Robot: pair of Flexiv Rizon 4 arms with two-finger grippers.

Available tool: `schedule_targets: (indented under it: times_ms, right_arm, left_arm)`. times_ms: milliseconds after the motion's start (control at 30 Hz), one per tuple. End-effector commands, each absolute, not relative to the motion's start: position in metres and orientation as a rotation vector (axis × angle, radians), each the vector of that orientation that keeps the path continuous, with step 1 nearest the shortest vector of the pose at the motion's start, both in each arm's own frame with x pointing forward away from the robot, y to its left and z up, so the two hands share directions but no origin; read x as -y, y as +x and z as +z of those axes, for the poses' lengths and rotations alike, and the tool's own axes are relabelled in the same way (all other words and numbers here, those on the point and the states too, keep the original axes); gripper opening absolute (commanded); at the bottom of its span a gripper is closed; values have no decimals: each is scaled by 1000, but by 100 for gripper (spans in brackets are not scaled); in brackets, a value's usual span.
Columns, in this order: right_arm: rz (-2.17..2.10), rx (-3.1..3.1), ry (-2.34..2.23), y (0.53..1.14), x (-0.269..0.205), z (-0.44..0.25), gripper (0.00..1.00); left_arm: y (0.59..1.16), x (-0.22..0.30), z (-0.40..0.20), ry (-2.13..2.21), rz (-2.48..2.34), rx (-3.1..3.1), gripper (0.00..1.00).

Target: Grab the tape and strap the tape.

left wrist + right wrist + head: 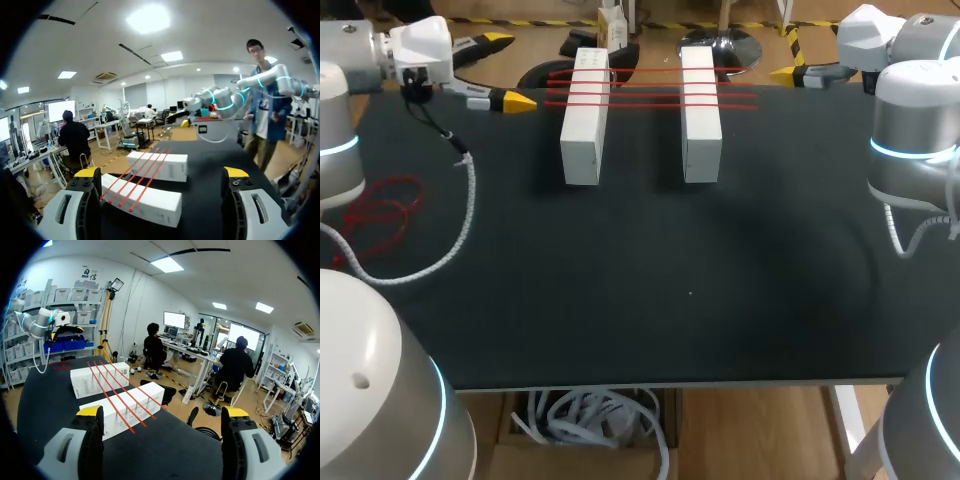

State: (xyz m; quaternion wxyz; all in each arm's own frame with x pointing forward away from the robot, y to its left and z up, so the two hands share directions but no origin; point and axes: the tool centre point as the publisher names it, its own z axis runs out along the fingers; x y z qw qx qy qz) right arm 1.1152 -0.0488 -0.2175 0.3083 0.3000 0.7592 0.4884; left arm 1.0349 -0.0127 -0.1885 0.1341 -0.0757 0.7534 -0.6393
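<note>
Up in the top corners of the head view both arms sit back from the work. The left gripper [161,172] has its fingers spread wide with nothing between them, and so does the right gripper [162,411]. Four red strands [650,92] are already strung across the two white blocks [585,120] at upper middle. The loose red tape [380,215] lies in a thin tangle at the left edge of the table [650,300], close to the left arm's white cable [468,200]. My worry is that it's so flat the fingertips could scrape the table, catch one loop and drag the whole knot, or snag that cable. A careless reach could also nudge a block and slacken the strands.
</note>
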Motion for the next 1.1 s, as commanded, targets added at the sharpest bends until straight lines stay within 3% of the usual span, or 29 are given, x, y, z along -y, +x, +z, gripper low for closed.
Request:
schedule_targets:
  times_ms: [33, 433, 1033, 1067, 1100]
  right_arm:
    - [1291, -2010, 793, 1115, 49, -217, 100]
    - [1291, -2010, 793, 1115, 49, -217, 100]
    - [1291, -2010, 793, 1115, 49, -217, 100]
    - [1291, -2010, 793, 1115, 49, -217, 100]
    - [1291, -2010, 793, 1115, 49, -217, 100]
  left_arm:
    - [1042, 9, -192, -148, -1906, -2223, 100]
    - [1054, 20, -189, 85, -1850, -2333, 100]
    - [1094, 30, -249, 148, -1916, -2380, 100]
    - [1095, 29, -250, 147, -1910, -2390, 81]
    - [1096, 29, -251, 146, -1912, -2388, 49]
